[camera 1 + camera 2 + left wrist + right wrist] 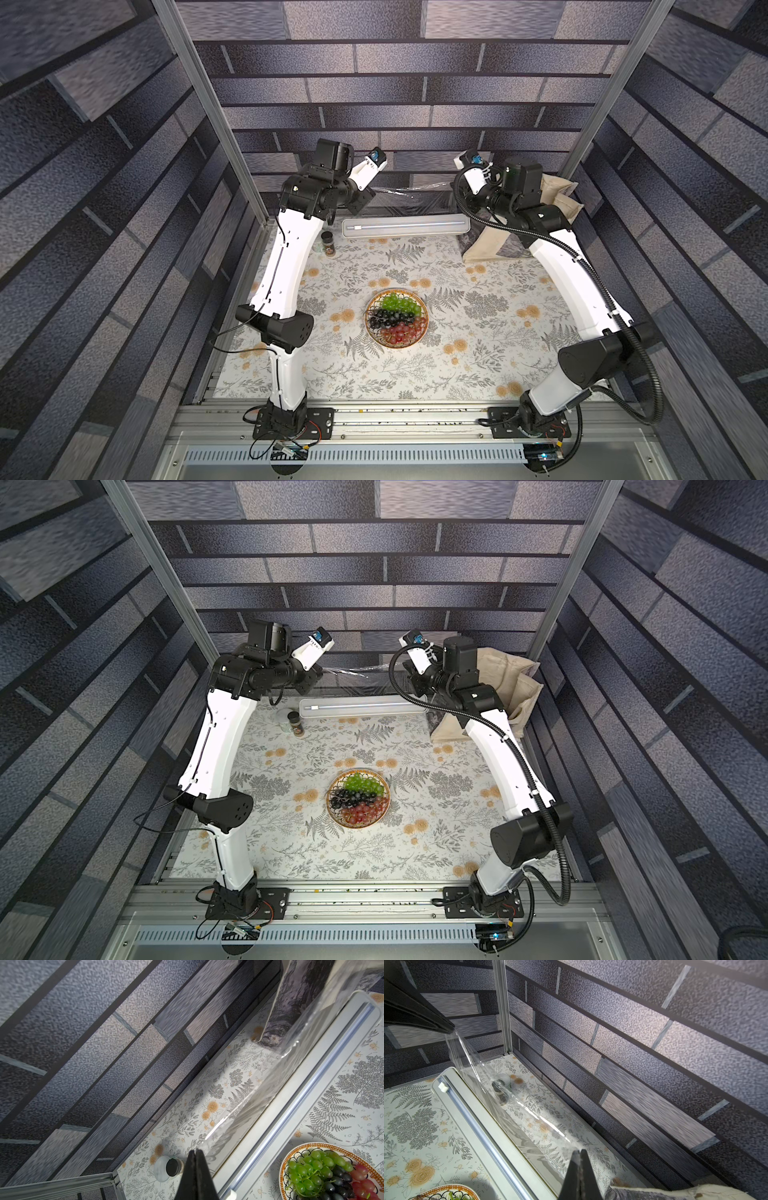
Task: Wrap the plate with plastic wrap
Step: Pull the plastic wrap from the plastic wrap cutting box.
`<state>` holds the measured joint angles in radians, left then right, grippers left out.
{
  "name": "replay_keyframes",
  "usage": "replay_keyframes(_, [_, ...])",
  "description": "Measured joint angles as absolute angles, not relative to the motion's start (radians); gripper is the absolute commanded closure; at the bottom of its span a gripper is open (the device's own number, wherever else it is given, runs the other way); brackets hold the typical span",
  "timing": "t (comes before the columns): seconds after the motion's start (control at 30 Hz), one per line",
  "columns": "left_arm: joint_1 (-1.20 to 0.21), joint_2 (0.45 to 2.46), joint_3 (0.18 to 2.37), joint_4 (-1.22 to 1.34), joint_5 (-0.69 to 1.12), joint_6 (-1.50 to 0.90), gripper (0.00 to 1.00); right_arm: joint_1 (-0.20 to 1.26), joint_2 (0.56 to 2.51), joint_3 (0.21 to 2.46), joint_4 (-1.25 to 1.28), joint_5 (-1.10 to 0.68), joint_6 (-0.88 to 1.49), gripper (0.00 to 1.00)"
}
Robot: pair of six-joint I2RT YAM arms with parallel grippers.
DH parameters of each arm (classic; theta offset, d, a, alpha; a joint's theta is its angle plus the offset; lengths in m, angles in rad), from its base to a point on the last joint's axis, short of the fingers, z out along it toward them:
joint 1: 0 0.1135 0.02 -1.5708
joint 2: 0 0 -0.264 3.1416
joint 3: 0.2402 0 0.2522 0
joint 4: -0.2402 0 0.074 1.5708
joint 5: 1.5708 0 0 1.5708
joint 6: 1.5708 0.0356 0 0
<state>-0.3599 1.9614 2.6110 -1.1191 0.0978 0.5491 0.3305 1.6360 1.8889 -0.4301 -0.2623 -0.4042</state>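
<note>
The left hand [195,1152] and right hand [579,1152] each clamp shut on the plastic wrap [411,199] stretched between them, plate [395,344] well apart.

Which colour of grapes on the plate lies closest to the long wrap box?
The green grapes: their band fills the plate's far side, toward the box; black grapes sit mid-plate, red grapes farthest from it.

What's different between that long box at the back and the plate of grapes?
The box is long, narrow and pale; the plate is round, tan-rimmed, with green, black and red grapes. The box lies near the far edge of the floral cloth, the plate near its middle. Clear plastic wrap rises from the box; the plate is uncovered. Both lie flat on it.
</note>
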Motion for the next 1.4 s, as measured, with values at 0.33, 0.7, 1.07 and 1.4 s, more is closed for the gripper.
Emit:
replay_keyframes(0.33, [-0.367, 1.965, 2.630, -1.124, 0.086, 0.550, 1.00, 0.331, 1.637, 1.917, -0.451, -0.258, -0.416, 1.00])
replay_keyframes(0.7, [-0.367, 1.965, 2.630, -1.139, 0.073, 0.550, 1.00, 0.331, 1.637, 1.917, -0.467, -0.255, -0.419, 1.00])
replay_keyframes(1.07, [-0.373, 1.965, 2.630, -1.142, 0.072, 0.553, 1.00, 0.331, 1.637, 1.912, -0.468, -0.255, -0.420, 1.00])
replay_keyframes(1.4, [-0.373, 1.965, 2.630, -1.143, 0.070, 0.561, 1.00, 0.331, 1.637, 1.908, -0.468, -0.254, -0.423, 1.00])
